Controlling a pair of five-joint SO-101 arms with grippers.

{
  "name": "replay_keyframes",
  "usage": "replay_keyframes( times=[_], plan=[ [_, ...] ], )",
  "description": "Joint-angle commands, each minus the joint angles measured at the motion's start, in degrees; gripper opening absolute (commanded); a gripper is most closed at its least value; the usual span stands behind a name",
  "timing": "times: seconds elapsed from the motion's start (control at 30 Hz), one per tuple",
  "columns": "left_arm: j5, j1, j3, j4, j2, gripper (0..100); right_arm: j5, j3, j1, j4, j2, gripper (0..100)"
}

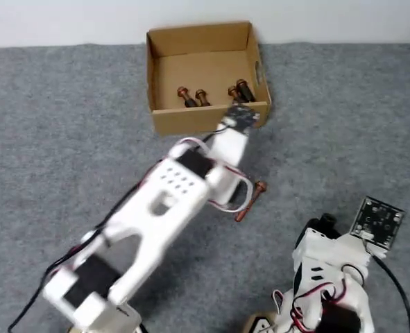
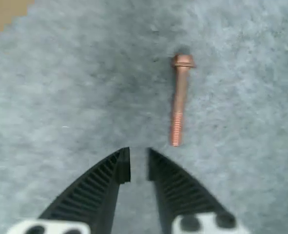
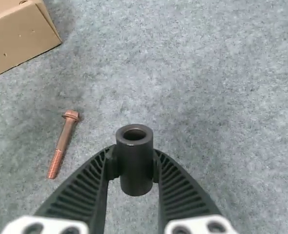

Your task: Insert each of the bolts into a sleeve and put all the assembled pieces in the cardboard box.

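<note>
A copper bolt (image 1: 250,201) lies loose on the grey carpet in front of the cardboard box (image 1: 191,119). In the left wrist view the bolt (image 2: 180,100) lies just beyond and slightly to one side of my left gripper (image 2: 139,157), threaded end nearest. That gripper's fingers stand a narrow gap apart with only carpet between them. My right gripper (image 3: 134,161) is shut on a black sleeve (image 3: 134,158), held upright with its bore facing up. The bolt (image 3: 63,144) lies apart from it, toward the box (image 3: 17,39). Assembled pieces (image 1: 194,97) lie in the box.
The left arm (image 1: 170,194) stretches from the near left toward the box and covers the carpet beside the bolt. The right arm (image 1: 329,277) stands at the near right. Open carpet lies left and right of the box. A box corner (image 2: 2,14) shows in the left wrist view.
</note>
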Motion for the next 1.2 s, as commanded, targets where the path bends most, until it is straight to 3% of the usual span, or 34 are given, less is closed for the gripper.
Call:
replay_keyframes(
  times=[0.0, 0.37, 0.73, 0.83, 0.93, 1.17],
  plan=[
    [5.10, 2.37, -14.73, 6.59, 8.44, 18, -0.53, -0.35, 0.48, -1.45, 0.22, 0.8],
    [5.71, 4.22, -46.81, 19.16, 34.29, 20, -0.53, -0.35, 0.40, -1.45, 0.22, 0.8],
    [5.54, 3.78, -66.77, 19.87, 53.98, 19, -0.53, -0.26, 0.40, -1.45, 0.31, 0.8],
    [5.45, 3.43, -69.58, 19.87, 57.85, 14, -0.53, -0.26, 0.40, -1.45, 0.31, 0.8],
    [5.45, 2.99, -73.63, 21.10, 59.34, 1, -0.53, -0.26, 0.40, -1.45, 0.31, 0.8],
    [5.71, 3.08, -81.89, 28.57, 56.44, 0, -0.53, -0.26, 0.31, -1.45, 0.13, 0.8]
  ],
)
